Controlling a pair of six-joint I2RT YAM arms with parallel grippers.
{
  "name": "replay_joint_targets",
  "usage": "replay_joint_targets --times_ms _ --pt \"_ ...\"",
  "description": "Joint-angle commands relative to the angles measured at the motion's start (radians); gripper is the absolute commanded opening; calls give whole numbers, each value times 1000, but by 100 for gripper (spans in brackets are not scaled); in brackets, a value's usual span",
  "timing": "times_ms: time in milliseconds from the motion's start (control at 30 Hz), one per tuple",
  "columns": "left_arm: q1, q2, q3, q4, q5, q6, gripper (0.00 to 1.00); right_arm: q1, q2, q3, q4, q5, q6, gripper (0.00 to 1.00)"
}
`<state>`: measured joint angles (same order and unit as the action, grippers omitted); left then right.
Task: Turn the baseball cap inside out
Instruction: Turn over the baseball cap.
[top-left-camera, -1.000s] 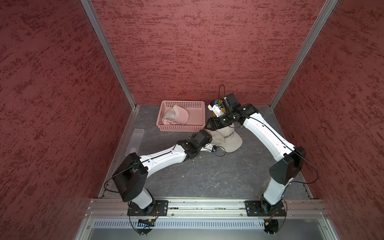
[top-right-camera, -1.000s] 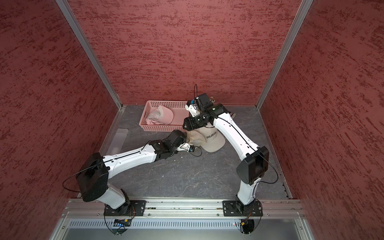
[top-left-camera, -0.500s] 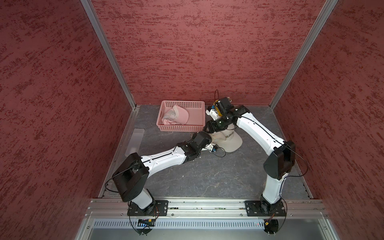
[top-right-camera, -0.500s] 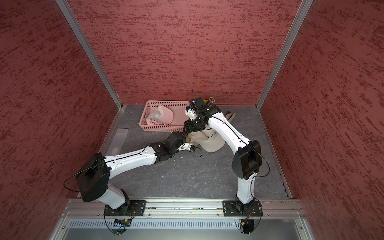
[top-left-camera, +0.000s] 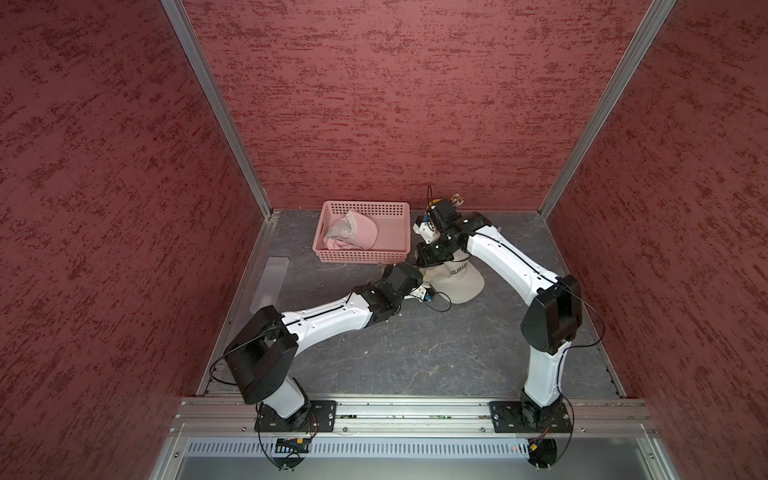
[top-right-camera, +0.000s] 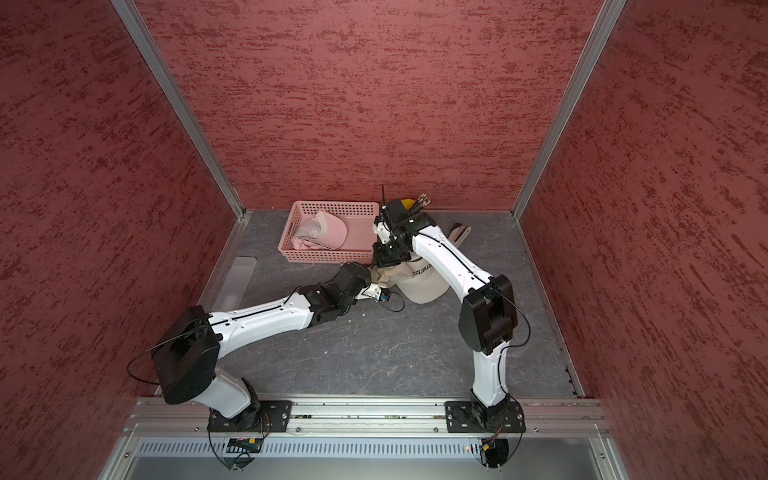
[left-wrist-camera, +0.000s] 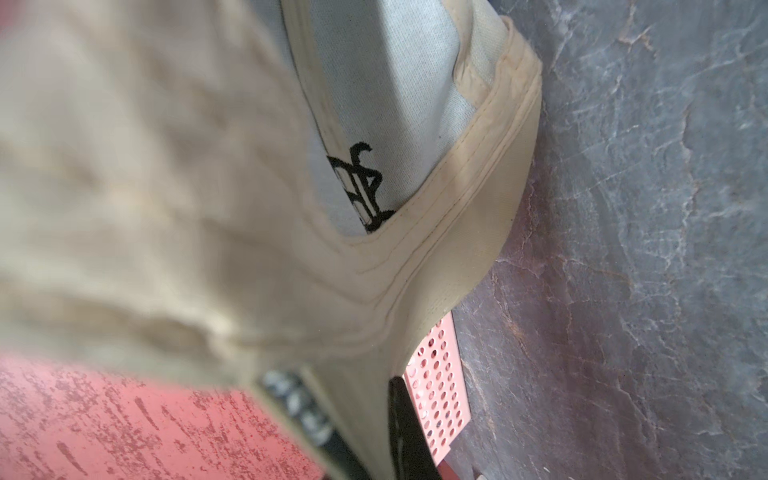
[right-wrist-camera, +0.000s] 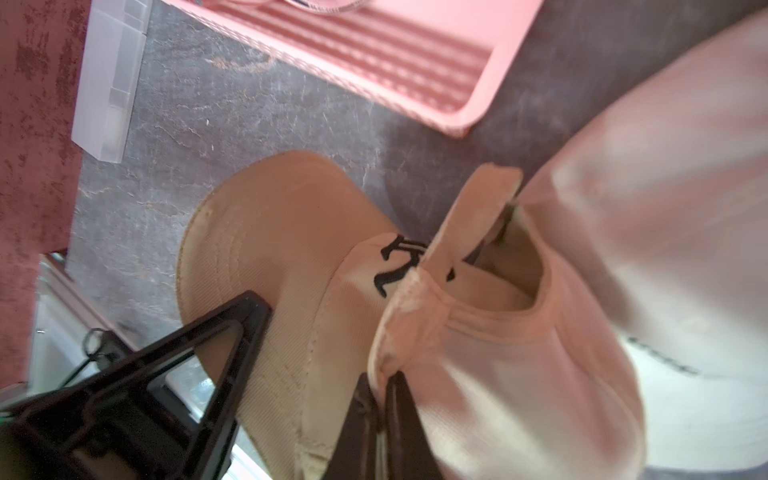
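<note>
the soft, light baseball cap (top-left-camera: 459, 279) is held up just beside the pink basket (top-left-camera: 365, 204), off its near corner. right gripper (right-wrist-camera: 384, 388) is clamped on the rim fabric; left gripper (top-left-camera: 419, 283) is buried in cloth, state unclear. crown likely floppy, brim stiff: take the sweatband.

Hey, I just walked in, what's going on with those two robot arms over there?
Both arms are working on a beige baseball cap held up above the grey table, beside a pink basket that holds a pink cap. The right gripper has its fingers shut on a fold of the cap's fabric. The left gripper sits against the cap's edge, but whether it grips is hidden. The lettering faces outward, so the cap isn't inside out yet.
</note>
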<state>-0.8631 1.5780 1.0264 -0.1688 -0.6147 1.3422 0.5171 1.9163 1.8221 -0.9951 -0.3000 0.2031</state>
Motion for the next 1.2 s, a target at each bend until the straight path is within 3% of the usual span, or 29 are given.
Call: replay_joint_targets --times_ms 0,133,300,500,667,867,1167 --pt "3 -31 20 -47 -20 -149 22 -23 -127 -69 207 36 110 0" --pt "3 -43 89 -203 13 -355 37 -31 -254 -172 469 45 246 0" --pt "20 -103 113 -301 193 -573 49 -32 -347 -276 712 53 406 0" --pt "93 -236 27 -152 354 -757 56 -32 -393 -363 863 55 548 0" --pt "159 -372 -31 -83 616 -954 68 -31 -396 -375 921 109 591 0" --pt "161 -390 -58 -90 680 -996 76 -31 -369 -360 977 68 656 0" --pt "232 -403 -95 31 663 -967 78 -29 -378 -359 984 -43 689 0"
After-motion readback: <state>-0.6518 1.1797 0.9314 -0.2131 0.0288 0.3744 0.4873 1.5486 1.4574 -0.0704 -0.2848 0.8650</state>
